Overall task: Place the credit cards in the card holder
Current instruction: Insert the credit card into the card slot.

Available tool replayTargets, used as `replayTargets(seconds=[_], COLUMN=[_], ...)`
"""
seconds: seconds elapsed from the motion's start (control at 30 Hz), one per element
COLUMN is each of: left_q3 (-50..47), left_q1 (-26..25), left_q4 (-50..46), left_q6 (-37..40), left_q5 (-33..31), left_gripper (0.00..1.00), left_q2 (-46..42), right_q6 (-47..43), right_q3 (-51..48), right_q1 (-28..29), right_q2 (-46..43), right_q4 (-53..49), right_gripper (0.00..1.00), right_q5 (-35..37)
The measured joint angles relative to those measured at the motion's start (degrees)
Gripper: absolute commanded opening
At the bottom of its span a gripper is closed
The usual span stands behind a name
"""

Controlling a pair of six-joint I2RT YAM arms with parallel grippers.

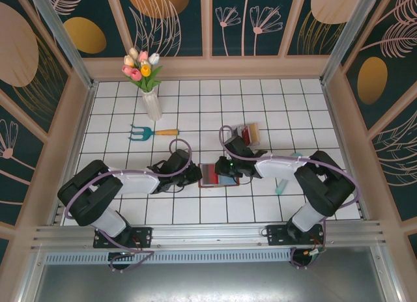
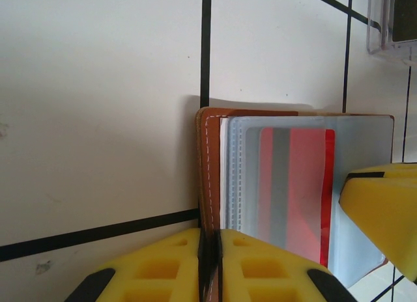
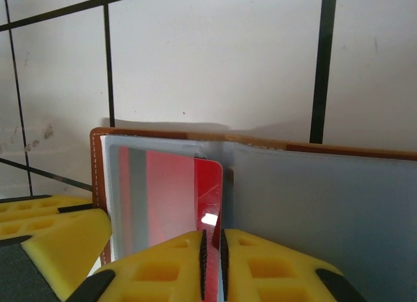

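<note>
Two arms: both reach in from the near edge of the white tiled table [image 1: 117,211] and meet at one spot in the middle.
Vase: a white vase [image 1: 151,104] of tulips [image 1: 142,64] stands upright at the far left.
Garden fork: a teal fork with an orange handle [image 1: 152,132] lies flat just in front of the vase, well apart from both arms.
Left gripper: the left gripper [image 2: 210,266] is clenched, its yellow pads [image 2: 163,269] pressed together on the stitched brown leather edge of the card holder.
Card holder: the card holder [image 2: 209,159] lies open on the tiles between the two grippers, its clear sleeves facing up; in the top view it sits at centre [image 1: 208,176].
Red card: one red card [image 2: 296,185] lies mostly inside a frosted sleeve, with a narrow brighter strip of its edge outside the sleeve mouth.
Right gripper: the right gripper [image 3: 212,263] is still slightly open at that exposed edge of the red card [image 3: 169,198], and the left arm's pad [image 3: 55,240] shows just beside it.
Clear rack: a clear plastic rack [image 1: 249,133] holding red and tan cards stands just beyond the right gripper.
Teal piece: a small teal object [image 1: 281,186] lies on the tiles beside the right arm; what it is cannot be told.
</note>
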Motion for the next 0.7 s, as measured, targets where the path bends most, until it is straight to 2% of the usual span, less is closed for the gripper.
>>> replayTargets(seconds=[0.27,0.47,0.57,0.63,0.7], left_q3=[-0.02,-0.04,-0.11,-0.39,-1.09], left_q1=[0.0,0.0,0.0,0.0,0.0], left_q4=[-0.04,-0.09,-0.63,-1.38,-2.19], left_q6=[0.0,0.0,0.0,0.0,0.0], left_q5=[-0.2,-0.33,-0.66,-1.2,-1.84], left_gripper=[0.15,0.15,0.15,0.17,0.2], left_q2=[0.0,-0.02,-0.61,-1.57,-3.17], right_q6=[-0.17,-0.22,-0.98,-2.36,-4.46], right_q3=[2.62,2.97,4.44,5.7,7.63], right_q1=[1.01,1.07,1.6,1.81,1.64], right_q2=[3.56,3.5,2.19,-0.09,-3.28], right_q4=[-0.13,-0.79,-4.28,-7.48,-11.28], right_gripper=[0.11,0.13,0.17,0.22,0.22], right_q5=[-0.42,0.02,2.51,5.22,9.14])
